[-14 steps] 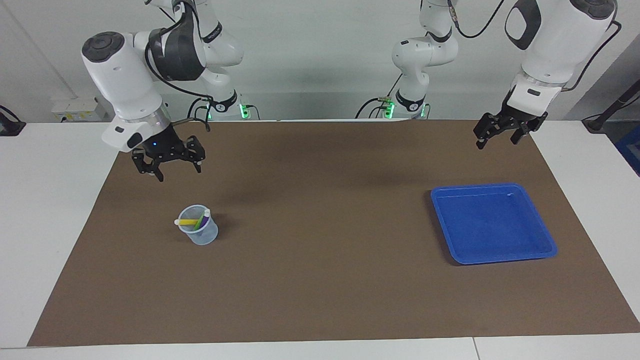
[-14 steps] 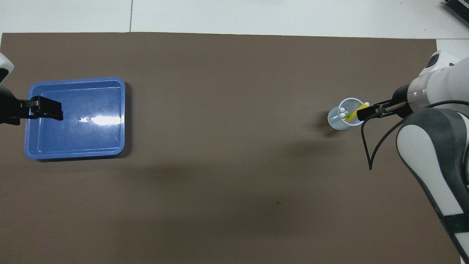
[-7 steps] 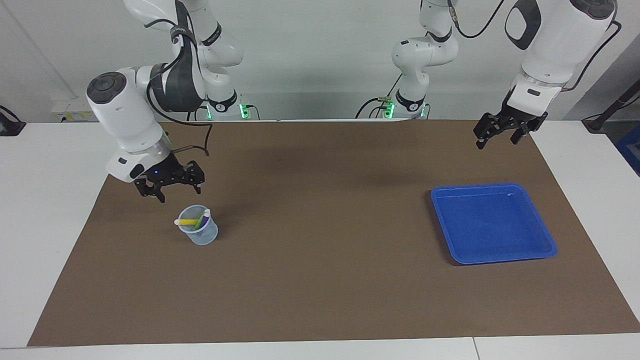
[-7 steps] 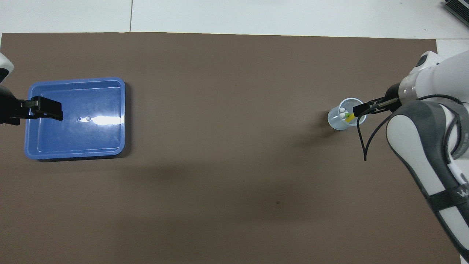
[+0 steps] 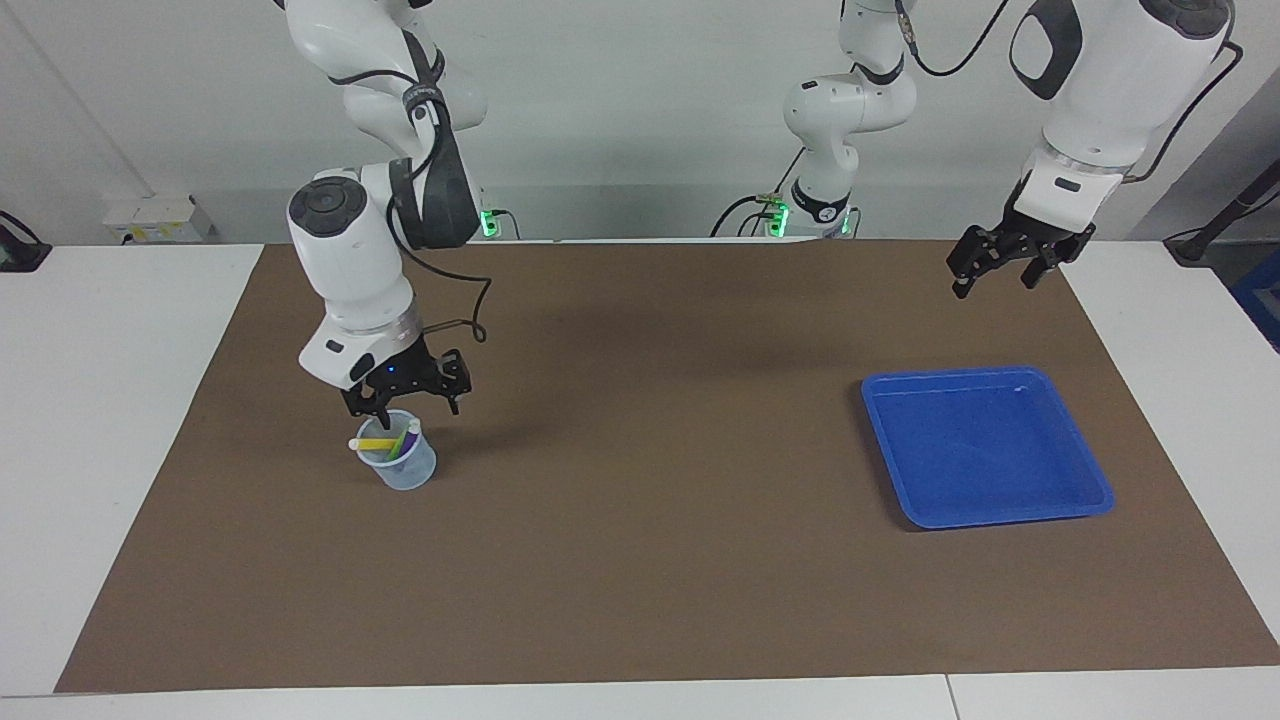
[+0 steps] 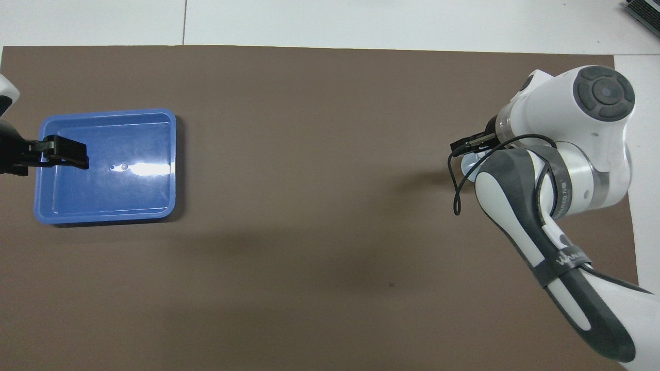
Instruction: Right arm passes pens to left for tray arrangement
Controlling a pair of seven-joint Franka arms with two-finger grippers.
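Our right gripper (image 5: 408, 400) has dropped to the cup (image 5: 400, 462) and now hangs just above its rim, jaws spread, holding nothing. The pens (image 5: 385, 443) stand in the cup directly beneath, so we judge the first grab close. Our left gripper (image 5: 1000, 268) waits open, raised by the tray (image 5: 985, 445).

Partial lettering "WA" on right arm (image 6: 559, 257) band

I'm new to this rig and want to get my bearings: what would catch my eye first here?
The bright blue tray stands out at the left arm's end of the brown mat, with nothing in it. At the other end, the right claw hangs open just over a clear cup holding colored pens. The left claw waits open in the air.
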